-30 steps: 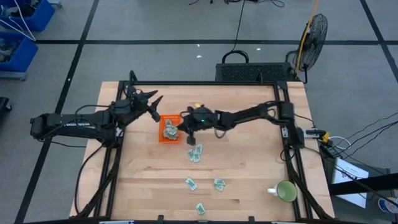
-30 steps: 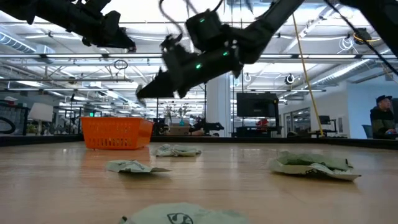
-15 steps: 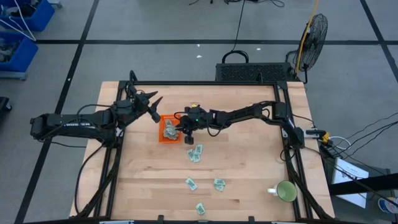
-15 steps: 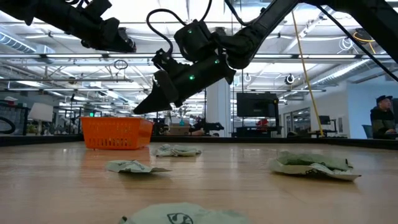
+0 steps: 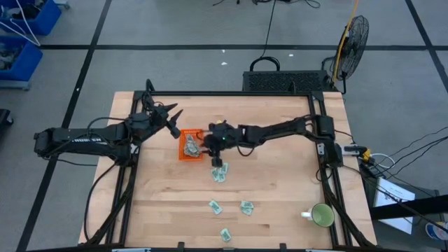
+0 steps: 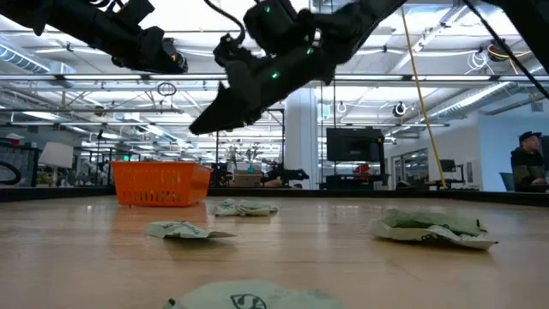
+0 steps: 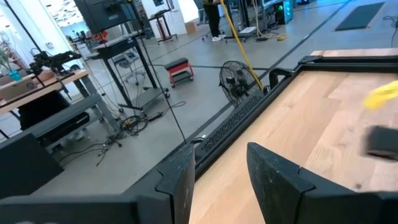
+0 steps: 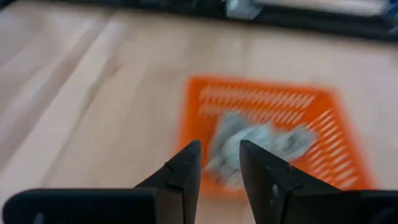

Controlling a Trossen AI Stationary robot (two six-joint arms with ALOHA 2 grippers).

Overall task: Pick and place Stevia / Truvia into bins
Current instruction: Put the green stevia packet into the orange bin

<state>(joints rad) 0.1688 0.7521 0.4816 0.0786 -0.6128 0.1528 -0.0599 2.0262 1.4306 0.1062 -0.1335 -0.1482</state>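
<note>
Your right hand [image 5: 208, 145] hangs above the orange bin's [image 5: 183, 155] edge, fingers slightly apart and holding nothing. Several sachets already lie in the bin. The nearest loose sachets [image 5: 220, 172] lie on the surface just beside this hand, toward the front edge. The left hand [image 5: 170, 120], slightly open and empty, waits behind the bin.

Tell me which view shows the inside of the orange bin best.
The right wrist view: it looks down into the orange bin onto its sachets. The high view shows it small, the low view only its side wall, the left wrist view nothing.
</note>
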